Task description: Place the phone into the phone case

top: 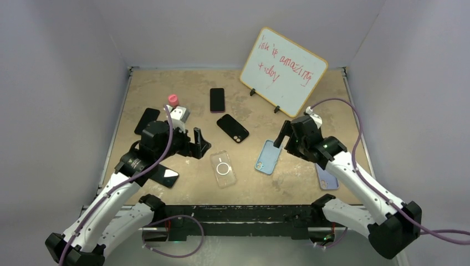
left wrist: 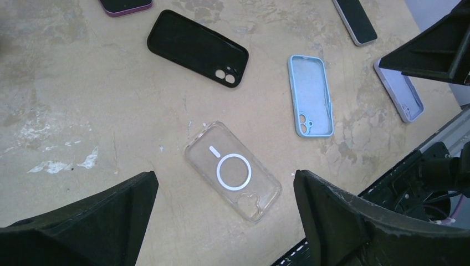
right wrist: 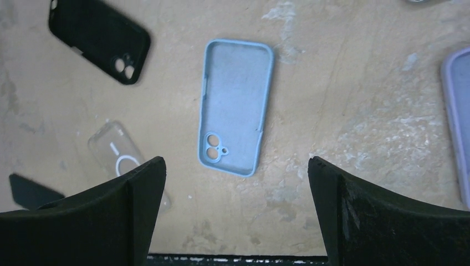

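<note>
Task looks unstarted: left gripper (left wrist: 224, 176) and right gripper (right wrist: 237, 162) gape wide, holding nothing, above the empty clear case (top: 223, 168) and blue case (right wrist: 235, 105), the phone (top: 217, 100) lying apart, unpicked.

Lilac case (top: 328, 182): half hidden under right arm (top: 360, 177); cropped at right edge in right wrist view. Purple phone (left wrist: 124, 5): cropped at top, left wrist view.
</note>
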Controlling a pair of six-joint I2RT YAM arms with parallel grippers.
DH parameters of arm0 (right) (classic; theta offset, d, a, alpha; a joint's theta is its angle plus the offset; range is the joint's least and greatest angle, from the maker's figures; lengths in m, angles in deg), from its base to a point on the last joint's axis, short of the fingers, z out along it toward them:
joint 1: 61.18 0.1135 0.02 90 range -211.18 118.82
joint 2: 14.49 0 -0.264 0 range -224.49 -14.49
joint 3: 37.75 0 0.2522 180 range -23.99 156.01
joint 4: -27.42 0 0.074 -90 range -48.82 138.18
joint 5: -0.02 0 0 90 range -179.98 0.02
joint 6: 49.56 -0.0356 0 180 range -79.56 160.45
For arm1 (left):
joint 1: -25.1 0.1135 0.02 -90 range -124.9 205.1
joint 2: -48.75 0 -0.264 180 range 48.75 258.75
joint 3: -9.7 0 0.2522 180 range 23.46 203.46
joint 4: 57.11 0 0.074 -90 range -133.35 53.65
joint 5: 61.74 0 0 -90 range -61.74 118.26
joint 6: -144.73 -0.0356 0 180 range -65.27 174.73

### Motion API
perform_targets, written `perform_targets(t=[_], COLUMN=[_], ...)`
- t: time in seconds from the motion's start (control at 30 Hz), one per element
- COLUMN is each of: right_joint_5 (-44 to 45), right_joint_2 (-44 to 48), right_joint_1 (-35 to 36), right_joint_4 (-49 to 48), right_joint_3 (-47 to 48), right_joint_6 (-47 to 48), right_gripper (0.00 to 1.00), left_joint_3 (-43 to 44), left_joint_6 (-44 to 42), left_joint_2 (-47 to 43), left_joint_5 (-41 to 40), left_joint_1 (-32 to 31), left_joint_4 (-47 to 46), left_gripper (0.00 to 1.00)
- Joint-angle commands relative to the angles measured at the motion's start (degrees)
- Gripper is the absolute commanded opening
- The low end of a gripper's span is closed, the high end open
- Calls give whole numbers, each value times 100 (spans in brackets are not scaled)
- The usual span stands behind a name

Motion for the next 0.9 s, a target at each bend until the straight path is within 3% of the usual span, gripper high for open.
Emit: perform_targets(t=[0.0,0.17,0.23,0.5,0.87], right_joint_5=[1265,2715,2749,1389,254], right_joint_2=[-480,-1190,-1488,-2460,-3084], right_joint_1=[-7,-34,-174,-1605,-2860], right_joint_4=[403,-5,-431,-1458,-1917], right_joint_3=[516,727,736,666,785], right_joint_6=[-568,9,487,1851,2527], right_gripper=[99,99,99,99,99], left_joint_3=[226,305,303,190,-82], left_joint_6=[-375,-597,-643,-694,-603], left_joint_2=[-125,-164,-180,-496,-764], left_joint_5=[-300,-420,-414,-458,-590], left_joint_1=[21,21,21,21,21], left_joint_4=[120,253,267,211,79], left_gripper=[100,100,100,100,100])
